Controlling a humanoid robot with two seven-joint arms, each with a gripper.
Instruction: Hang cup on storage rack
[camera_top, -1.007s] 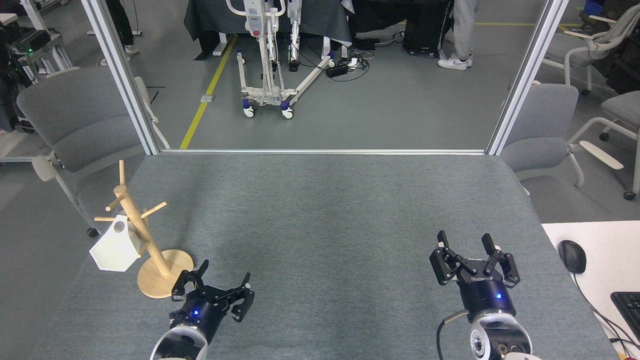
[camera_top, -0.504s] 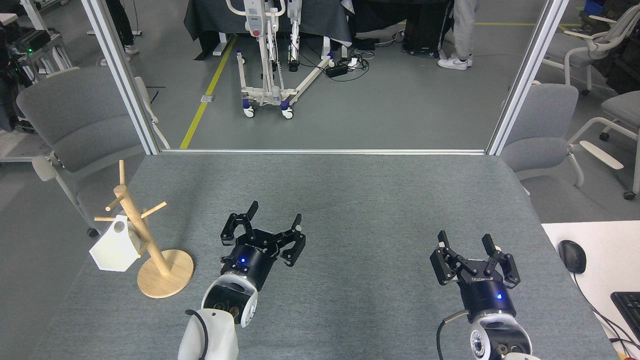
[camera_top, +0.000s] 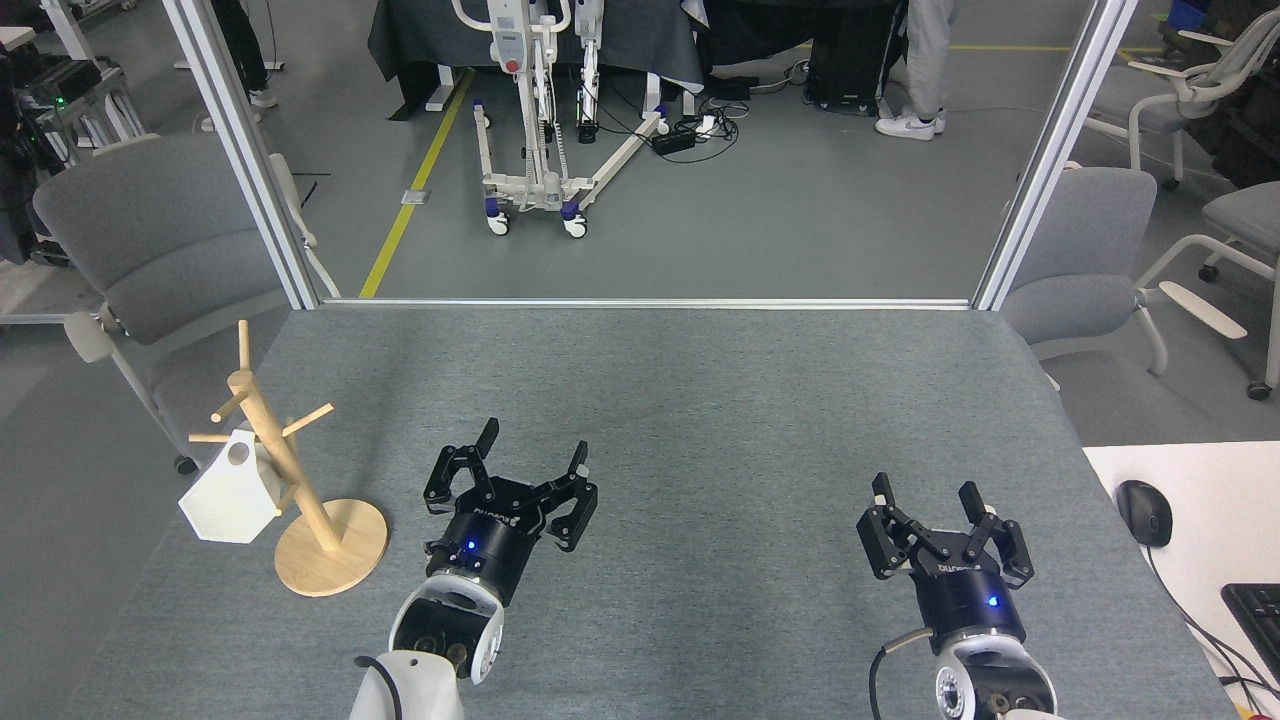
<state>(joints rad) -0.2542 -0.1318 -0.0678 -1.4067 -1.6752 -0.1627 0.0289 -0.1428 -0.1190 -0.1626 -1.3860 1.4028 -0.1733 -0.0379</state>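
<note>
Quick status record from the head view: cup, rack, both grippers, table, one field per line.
cup: white, hanging by its handle hole on a lower left peg of the rack
rack: wooden, upright, near the table's left edge
left gripper: open, empty, right of the rack, apart from it
right gripper: open, empty, at the table's right
table: grey mat, middle bare

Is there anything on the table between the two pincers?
No. In the head view, only bare grey tabletop lies between the left pincer and right pincer.

Bright even overhead light, soft faint shadows, sharp focus.
</note>
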